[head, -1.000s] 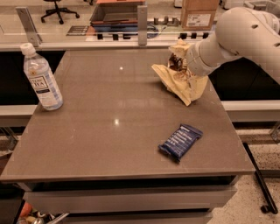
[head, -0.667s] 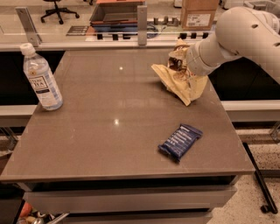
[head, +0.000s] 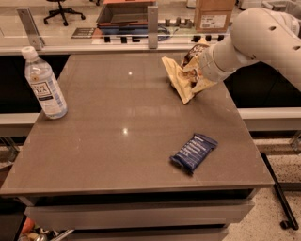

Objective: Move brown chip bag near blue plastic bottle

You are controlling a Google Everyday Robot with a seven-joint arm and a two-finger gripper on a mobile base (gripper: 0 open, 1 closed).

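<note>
The brown chip bag [head: 181,77], crinkled cream-yellow and dark brown, rests tilted at the table's far right, its lower part on the tabletop. My gripper [head: 196,69] comes in from the right on the white arm [head: 254,37]. It is closing on the bag's upper right part and is mostly hidden by the bag. The blue plastic bottle [head: 44,84], with a white cap and label, stands upright at the far left edge of the table, well apart from the bag.
A small dark blue wrapped bar [head: 194,153] lies at the front right of the grey-brown table [head: 117,150]. Behind the table runs a counter with a rail, a dark tray [head: 124,14] and a cardboard box [head: 214,14].
The bag and gripper have moved a little to the left. The bottle and the bar have not moved.
</note>
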